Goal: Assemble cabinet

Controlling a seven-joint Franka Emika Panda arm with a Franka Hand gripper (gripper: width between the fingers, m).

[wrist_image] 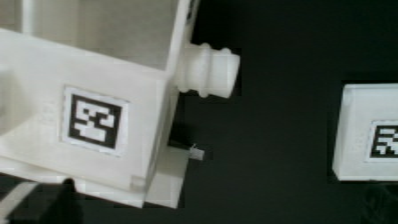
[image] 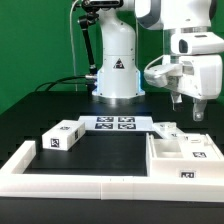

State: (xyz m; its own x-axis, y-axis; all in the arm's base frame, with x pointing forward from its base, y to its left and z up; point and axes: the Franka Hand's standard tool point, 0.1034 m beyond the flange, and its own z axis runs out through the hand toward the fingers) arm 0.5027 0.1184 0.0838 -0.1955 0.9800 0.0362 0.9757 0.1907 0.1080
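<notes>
The cabinet is a large white box with inner compartments and square tags, lying on the black table at the exterior view's right. My gripper hangs above it with its fingers apart and nothing between them. In the wrist view a white tagged part with a round peg fills one side. A second white tagged piece lies apart from it across bare black table. Only a dark edge of each finger shows there.
A small white tagged block lies at the exterior view's left. The marker board lies in front of the robot base. A long low white border rail runs along the front and left.
</notes>
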